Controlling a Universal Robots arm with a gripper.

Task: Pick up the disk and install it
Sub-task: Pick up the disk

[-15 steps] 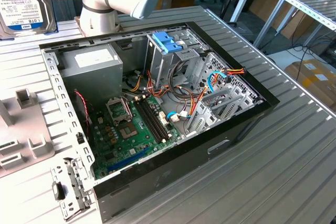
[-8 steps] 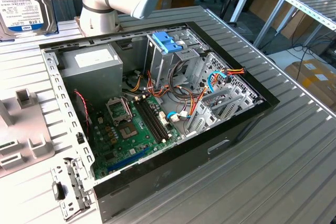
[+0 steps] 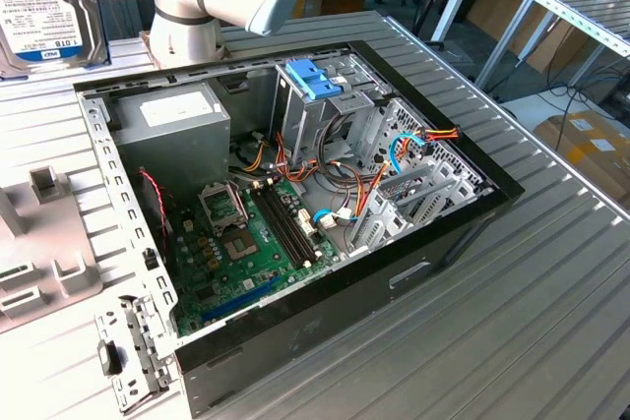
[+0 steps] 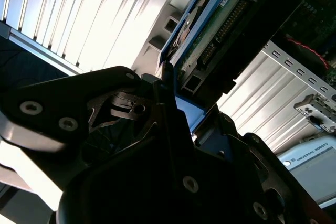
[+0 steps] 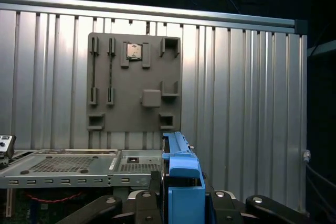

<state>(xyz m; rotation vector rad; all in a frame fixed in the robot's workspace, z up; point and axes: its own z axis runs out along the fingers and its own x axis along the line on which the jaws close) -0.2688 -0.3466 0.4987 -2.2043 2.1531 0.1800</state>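
Note:
The disk hangs in the air at the exterior view's far upper left, above the ribbed table, its white label with a blue band facing the camera. In the second wrist view its green circuit-board underside and a blue side rail run away from my gripper. In the first wrist view the blue rail stands on edge between the black fingers. My gripper is shut on the disk, which sits off to the side of the open computer case.
Inside the case are a blue-latched drive cage, a grey power supply, a green motherboard and loose cables. A grey fixture plate lies on the table beside the case, and a metal bracket lies near its front corner.

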